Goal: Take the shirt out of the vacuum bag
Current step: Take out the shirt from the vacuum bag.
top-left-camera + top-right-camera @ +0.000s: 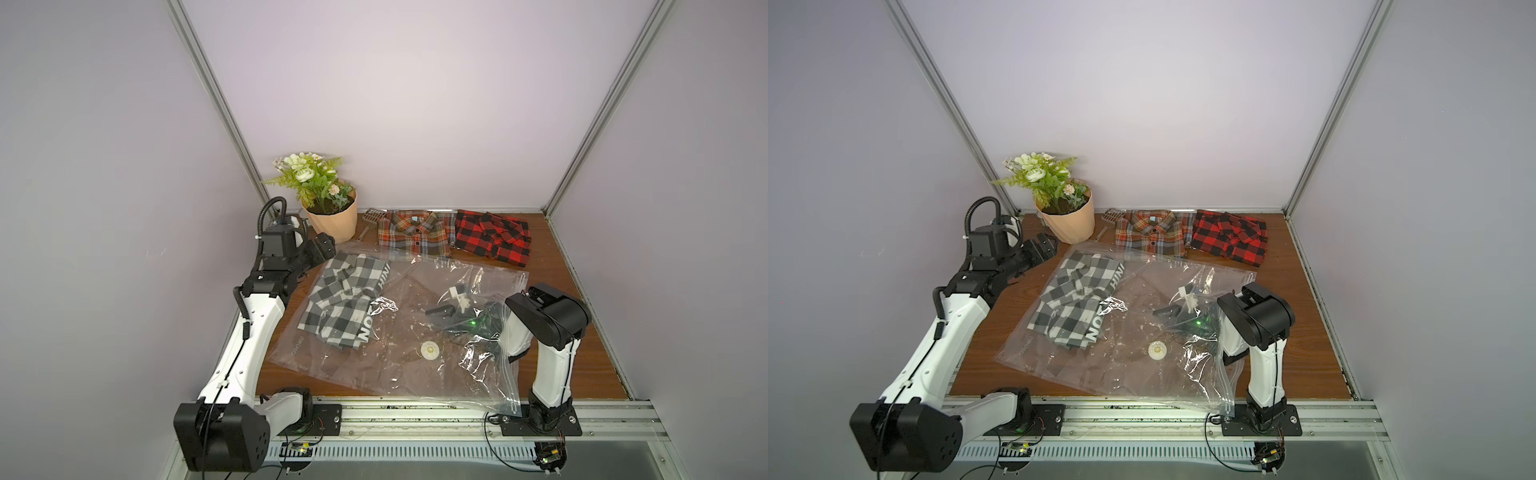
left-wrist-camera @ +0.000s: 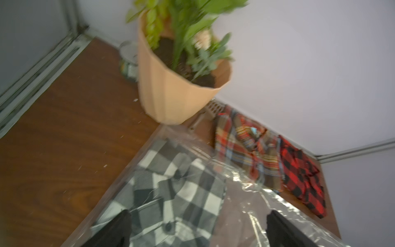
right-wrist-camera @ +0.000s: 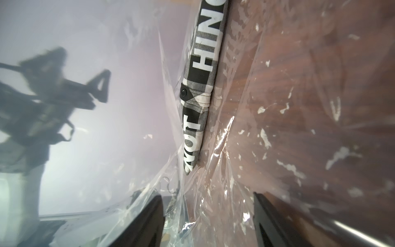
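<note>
- Right pincer (image 1: 437,314) sat inside the clear vacuum bag (image 1: 399,374), its arm passing through the zip-strip mouth (image 1: 512,357) on the robot's right. In the right wrist view (image 3: 206,198) its jaws stood apart with nothing clamped and only loose film between them.
- Black-and-white checked shirt (image 1: 340,299) lay inside the bag at the closed end, on the robot's left, flat on the bench (image 1: 598,365).
- Governing relation: the shirt lay ahead of the right pincer, toward the robot's left, with bare bag floor between them and the round white valve (image 1: 429,348) beside that gap. Its long axis ran near-to-far, across the line of approach, with the lettered edge facing the jaws.
- Left pincer (image 1: 322,245) stood wide apart just beside the shirt's far end. It was the nearer one, but it was outside the bag.
- Judgement: the right pincer was better placed and needed to advance leftward to the lettered edge.
</note>
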You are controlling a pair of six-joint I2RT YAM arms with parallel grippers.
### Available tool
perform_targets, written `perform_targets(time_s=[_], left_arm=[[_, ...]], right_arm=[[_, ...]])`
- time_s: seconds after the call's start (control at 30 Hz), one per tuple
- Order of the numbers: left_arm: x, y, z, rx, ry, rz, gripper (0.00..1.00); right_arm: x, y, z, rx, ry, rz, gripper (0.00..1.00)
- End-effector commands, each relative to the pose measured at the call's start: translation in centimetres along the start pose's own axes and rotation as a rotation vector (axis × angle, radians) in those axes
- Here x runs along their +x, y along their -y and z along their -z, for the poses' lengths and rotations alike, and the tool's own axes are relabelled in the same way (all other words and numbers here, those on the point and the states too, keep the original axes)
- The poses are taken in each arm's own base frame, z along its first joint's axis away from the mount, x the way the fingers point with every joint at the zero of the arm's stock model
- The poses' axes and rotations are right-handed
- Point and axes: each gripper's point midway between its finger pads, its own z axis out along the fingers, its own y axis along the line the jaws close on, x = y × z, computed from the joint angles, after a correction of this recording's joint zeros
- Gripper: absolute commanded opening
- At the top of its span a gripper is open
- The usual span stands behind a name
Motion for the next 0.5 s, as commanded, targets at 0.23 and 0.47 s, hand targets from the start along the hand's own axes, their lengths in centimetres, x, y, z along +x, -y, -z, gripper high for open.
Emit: perform_targets(time_s=[0.23, 0.47], left_arm=[[5.3, -9.9, -2.4, -0.090, -0.288, -0.016, 0.99], [7.2, -12.2, -4.6, -0.097, -0.408, -0.055, 0.91]], right_arm=[[1.2, 1.7, -0.5, 0.036, -0.054, -0.031, 0.70], [1.5, 1.8, -0.5, 0.000, -0.059, -0.055, 0.69]])
